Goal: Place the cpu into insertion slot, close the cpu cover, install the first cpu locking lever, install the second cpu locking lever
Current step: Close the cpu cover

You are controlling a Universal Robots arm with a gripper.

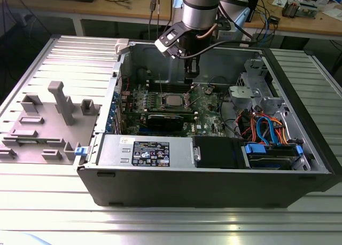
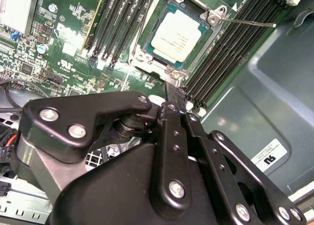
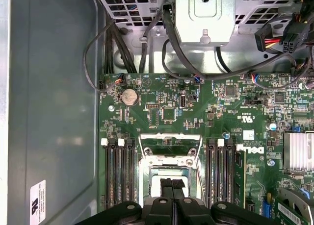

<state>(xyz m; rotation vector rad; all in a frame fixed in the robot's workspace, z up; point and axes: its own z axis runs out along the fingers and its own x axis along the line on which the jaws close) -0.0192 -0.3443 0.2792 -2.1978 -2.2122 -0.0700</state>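
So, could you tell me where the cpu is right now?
In the second wrist view the cpu sits seated on the motherboard, between two banks of memory slots, just beyond the gripper.

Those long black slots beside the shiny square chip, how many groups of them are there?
2. One group of slots lies on one side of the cpu, the other group on the opposite side. The tool covers part of the board, so more may be hidden.
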